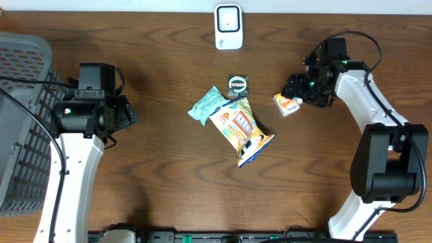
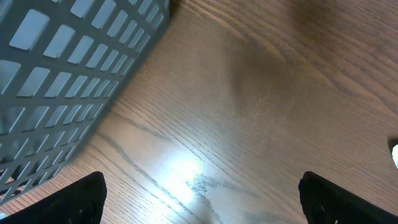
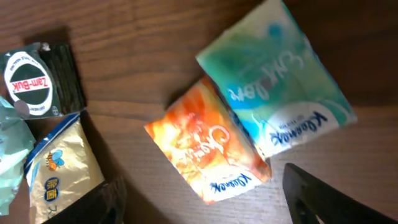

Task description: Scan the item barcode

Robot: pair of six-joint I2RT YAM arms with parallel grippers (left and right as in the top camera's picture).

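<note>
A wooden tabletop [image 1: 155, 182] seen from above. At the top centre of the overhead frame stands a white scanner [image 1: 228, 27]. Below it, mid-frame, lies a loose cluster: a dark Zam-Buk packet [image 1: 237, 84], a pale teal packet [image 1: 208, 104] touching its lower left, and a yellow snack bag [image 1: 241, 129] slanting down to the right. Well apart from the scanner, right of the cluster, two small tissue packs, one orange and one teal, lie flat on the wood. The right claw [image 1: 298, 90] hangs just beside the packs' upper right. In the right wrist view its dark fingers [image 3: 323, 199] sit in the two lower corners, spread apart, with the packs just past their tips; whether they touch them cannot be told. A grey plastic basket [image 1: 23, 155] fills the left edge of the overhead frame. The left claw [image 2: 202, 186] is beside the basket, over bare wood, its fingers spread wide and holding nothing.
</note>
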